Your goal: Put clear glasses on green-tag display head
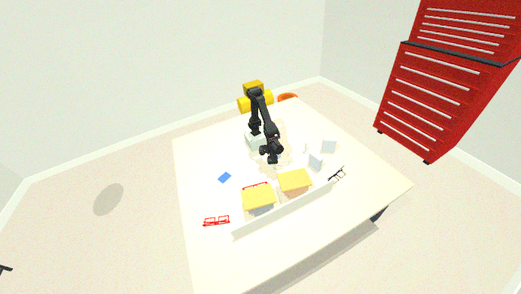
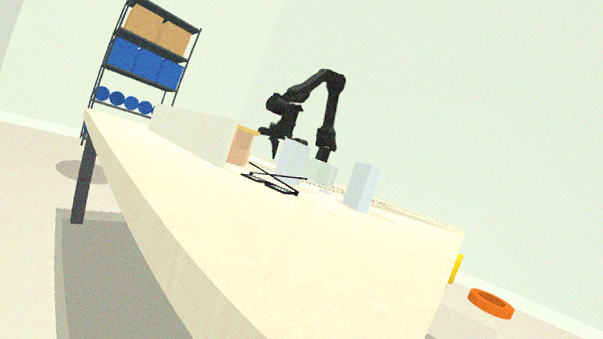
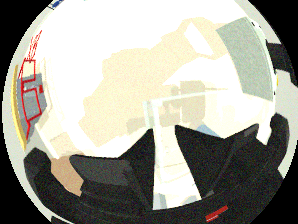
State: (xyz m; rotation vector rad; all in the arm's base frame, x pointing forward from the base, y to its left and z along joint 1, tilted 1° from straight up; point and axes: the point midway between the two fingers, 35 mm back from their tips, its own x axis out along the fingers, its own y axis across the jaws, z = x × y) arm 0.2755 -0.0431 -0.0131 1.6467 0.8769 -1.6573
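Observation:
The clear glasses (image 3: 190,95) show as a pale, thin outline in the wrist view, with one corner just ahead of the fingertips and a pale strip running down between the fingers. My gripper (image 1: 272,162) (image 2: 274,154) (image 3: 164,128) points down and is a little open, its fingers apart around that strip with no visible grip. One display head (image 1: 294,179) (image 2: 240,147) (image 3: 67,175) has a yellow top and peach sides and stands beside the gripper. The other head (image 1: 258,197) (image 3: 34,104) is grey with a yellow top; red glasses (image 1: 254,186) are on it. I cannot make out the green tag.
A long pale barrier (image 1: 284,210) (image 2: 192,132) runs along the heads. Black glasses (image 1: 337,175) (image 2: 276,186) lie past its end. Pale blocks (image 1: 316,162) (image 1: 329,146) (image 2: 292,159) (image 2: 361,187) stand nearby. A blue card (image 1: 224,177) and another red pair (image 1: 216,221) lie on the table.

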